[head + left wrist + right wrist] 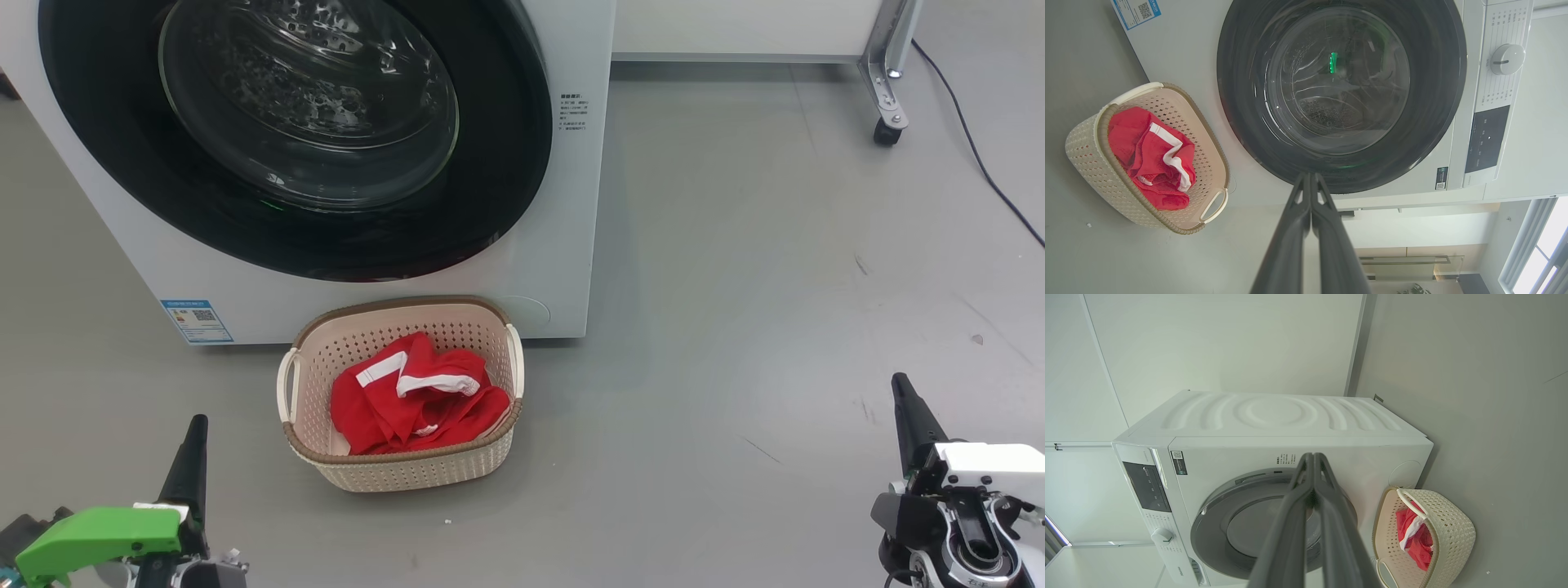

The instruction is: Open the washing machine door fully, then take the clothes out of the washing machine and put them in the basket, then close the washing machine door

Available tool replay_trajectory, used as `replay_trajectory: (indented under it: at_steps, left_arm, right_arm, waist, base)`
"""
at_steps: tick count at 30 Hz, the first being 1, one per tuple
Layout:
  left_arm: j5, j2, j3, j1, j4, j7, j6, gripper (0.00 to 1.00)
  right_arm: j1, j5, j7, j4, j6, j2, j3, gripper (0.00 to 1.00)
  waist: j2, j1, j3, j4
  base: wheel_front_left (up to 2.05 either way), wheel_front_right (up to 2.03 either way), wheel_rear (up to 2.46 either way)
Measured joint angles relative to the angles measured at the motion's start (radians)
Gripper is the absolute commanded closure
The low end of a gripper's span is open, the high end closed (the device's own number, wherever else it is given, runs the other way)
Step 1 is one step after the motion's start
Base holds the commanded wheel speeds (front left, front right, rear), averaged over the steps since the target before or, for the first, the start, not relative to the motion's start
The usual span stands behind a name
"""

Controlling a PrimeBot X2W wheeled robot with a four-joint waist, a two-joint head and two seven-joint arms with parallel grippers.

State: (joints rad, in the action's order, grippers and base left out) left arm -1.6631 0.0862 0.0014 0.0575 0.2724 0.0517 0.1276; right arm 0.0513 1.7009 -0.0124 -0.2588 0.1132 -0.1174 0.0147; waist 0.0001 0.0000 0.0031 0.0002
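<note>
The grey floor [775, 286] is the biggest thing here. On it stands the big white washing machine [563, 245]. It sits at the top left of the head view.

The washing machine door [506, 163] is round, with a wide shiny black rim and a clear glass bowl in the middle. It is shut flat against the front of the machine. Through the glass you can see the metal drum with little holes.

The basket [408, 474] stands on the floor right in front of the machine, just below the door. It is cream with lots of small holes, a brown rim and two handles. Its back edge is very near the machine's front.

The clothes [408, 404] are in the basket. They are bright red with white bands, all bunched up in a heap.

The left hand [197, 425] is low on the left, well apart from the basket. Its two long dark fingers are pressed together, and it has hold of nothing. The left wrist view shows them touching along their length.

The right hand [900, 384] is low on the right, far from the basket, over bare floor. Its fingers are pressed together too, with nothing between them.

A small blue sticker [196, 320] is low on the machine's front, left of the basket. A thin black cable [980, 155] lies on the floor at the far right, near a little black wheel [888, 131].
</note>
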Motion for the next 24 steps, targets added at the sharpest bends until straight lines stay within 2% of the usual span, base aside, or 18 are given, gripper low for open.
replay_trajectory:
  at_steps: [24]
  left_arm:
    - [0.0,0.0,0.002,0.0,0.004,0.0,0.0,1.0]
  right_arm:
    - [0.002,0.0,-0.001,-0.008,0.0,0.0,0.002,1.0]
  waist:
    - [0.0,0.0,0.0,0.0]
  base:
    - [0.0,0.0,0.0]
